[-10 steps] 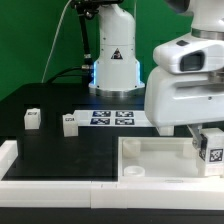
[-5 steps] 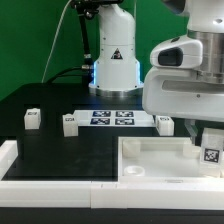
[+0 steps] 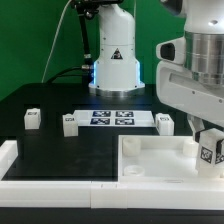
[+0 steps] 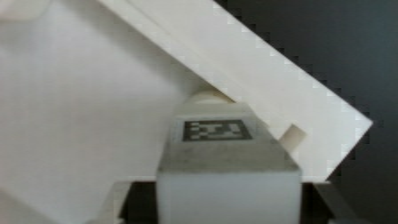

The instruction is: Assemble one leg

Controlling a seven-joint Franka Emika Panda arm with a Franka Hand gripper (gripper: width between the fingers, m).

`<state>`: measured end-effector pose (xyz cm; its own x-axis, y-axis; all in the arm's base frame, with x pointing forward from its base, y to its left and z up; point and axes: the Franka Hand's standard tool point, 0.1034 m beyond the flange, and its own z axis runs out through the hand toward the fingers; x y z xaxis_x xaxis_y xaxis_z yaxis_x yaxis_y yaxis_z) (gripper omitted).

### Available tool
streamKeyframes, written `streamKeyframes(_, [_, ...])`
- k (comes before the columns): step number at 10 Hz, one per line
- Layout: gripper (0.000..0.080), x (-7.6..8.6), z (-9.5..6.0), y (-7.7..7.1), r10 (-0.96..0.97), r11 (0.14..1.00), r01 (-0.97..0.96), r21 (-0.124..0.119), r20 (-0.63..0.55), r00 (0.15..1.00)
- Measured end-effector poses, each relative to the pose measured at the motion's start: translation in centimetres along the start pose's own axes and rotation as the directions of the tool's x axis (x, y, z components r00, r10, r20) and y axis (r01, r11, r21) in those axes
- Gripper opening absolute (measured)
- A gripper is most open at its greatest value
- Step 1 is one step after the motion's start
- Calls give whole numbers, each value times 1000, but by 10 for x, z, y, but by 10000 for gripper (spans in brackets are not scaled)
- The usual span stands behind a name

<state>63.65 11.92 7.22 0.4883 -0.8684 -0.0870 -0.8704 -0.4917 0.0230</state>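
My gripper [image 3: 206, 140] is shut on a leg [image 3: 209, 152], a chunky white block with a black-and-white tag, and holds it at the large white tray-like part's [image 3: 150, 160] corner on the exterior view's right. In the wrist view the held leg [image 4: 221, 150] sits between my dark fingers [image 4: 143, 200], its far end against the tray's slanted white wall [image 4: 249, 70]. My gripper [image 4: 222, 196] is at that picture's lower edge. Three more legs stand on the black table: one [image 3: 32, 117], another [image 3: 69, 123] and a third [image 3: 164, 121].
The marker board [image 3: 112, 118] lies flat between the loose legs. The robot base [image 3: 113, 60] stands behind it. A white rail [image 3: 60, 185] runs along the table's front edge.
The arm has turned my gripper, uncovering the third loose leg. The held leg has stayed in about the same place.
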Motion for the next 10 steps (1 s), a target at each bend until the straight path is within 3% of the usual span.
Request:
streamKeyframes(3, [291, 1, 0, 0, 224, 975, -224, 4, 10, 975])
streamKeyframes(5, [291, 0, 0, 0, 215, 976, -215, 4, 10, 976])
streamKeyframes(6, [389, 0, 0, 0, 184, 983, -185, 4, 11, 983])
streamKeyframes(7, [539, 0, 0, 0, 178, 984, -178, 4, 11, 984])
streamKeyframes(8, [616, 0, 0, 0, 139, 990, -139, 4, 9, 990])
streamKeyframes(10, [640, 1, 0, 0, -177, 984, 177, 5, 5, 984])
